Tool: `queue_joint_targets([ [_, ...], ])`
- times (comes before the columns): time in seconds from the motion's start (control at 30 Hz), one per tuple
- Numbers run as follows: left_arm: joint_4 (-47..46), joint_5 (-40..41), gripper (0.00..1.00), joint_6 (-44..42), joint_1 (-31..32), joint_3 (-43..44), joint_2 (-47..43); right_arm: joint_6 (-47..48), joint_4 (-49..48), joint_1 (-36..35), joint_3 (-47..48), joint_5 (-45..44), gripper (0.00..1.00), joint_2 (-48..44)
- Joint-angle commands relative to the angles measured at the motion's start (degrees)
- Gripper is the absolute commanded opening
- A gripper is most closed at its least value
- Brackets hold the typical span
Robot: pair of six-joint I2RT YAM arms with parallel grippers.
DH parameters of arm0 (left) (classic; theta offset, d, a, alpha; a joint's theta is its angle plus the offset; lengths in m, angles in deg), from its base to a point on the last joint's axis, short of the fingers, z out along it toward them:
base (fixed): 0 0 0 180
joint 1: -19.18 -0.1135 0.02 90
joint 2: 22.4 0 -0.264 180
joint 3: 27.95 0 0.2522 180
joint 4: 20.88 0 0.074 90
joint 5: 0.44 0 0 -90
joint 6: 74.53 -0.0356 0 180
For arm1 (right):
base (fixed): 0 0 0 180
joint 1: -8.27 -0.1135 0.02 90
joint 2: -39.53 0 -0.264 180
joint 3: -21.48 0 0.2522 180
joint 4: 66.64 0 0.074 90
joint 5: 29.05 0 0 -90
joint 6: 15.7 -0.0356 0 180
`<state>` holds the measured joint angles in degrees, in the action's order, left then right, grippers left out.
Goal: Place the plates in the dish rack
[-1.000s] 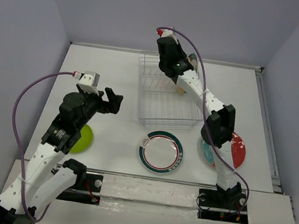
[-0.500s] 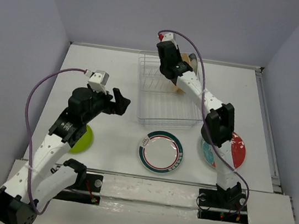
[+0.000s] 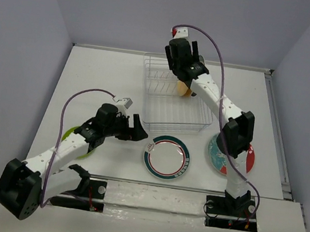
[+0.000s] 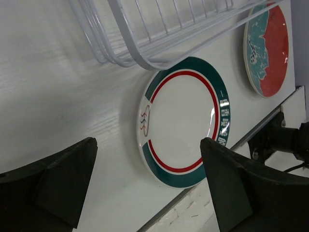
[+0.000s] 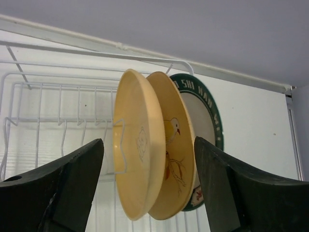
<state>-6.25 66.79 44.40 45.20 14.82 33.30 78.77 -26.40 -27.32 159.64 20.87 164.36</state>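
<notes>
While the left gripper [image 4: 148, 159] gapes empty over the white table's [image 3: 109, 75] middle, the right gripper [image 5: 148, 145], also spread and empty, flanks racked plates [image 5: 140, 164]; lavender walls [image 3: 175, 15] surround.

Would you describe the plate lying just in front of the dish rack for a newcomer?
Find the dish rack at the far middle of the table; the white plate lies flat before its near edge. Unlike the red-and-teal plate to its right and the lime green plate to its left, its centre is plain white, ringed in red and teal.
</notes>
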Motion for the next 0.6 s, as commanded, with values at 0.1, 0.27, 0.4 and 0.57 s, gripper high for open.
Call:
queue_joint_targets([
  [0.1,-8.9,3.9,0.98,5.3,8.6,-2.6,5.0,-2.5,-2.2,0.4,-7.1,4.6,0.87,-13.2],
  [0.27,-13.4,5.4,0.88,7.4,11.9,-4.2,11.9,-4.3,-3.6,0.4,-15.5,10.3,0.9,-21.4],
  [0.4,-16.4,6.0,0.78,8.0,12.7,-5.6,15.7,-6.8,-5.5,0.4,-21.5,13.9,0.9,-26.2],
  [0.57,-21.9,4.5,0.54,8.4,13.3,-7.1,19.1,-7.5,-7.2,1.0,-27.2,16.3,0.9,-29.5],
])
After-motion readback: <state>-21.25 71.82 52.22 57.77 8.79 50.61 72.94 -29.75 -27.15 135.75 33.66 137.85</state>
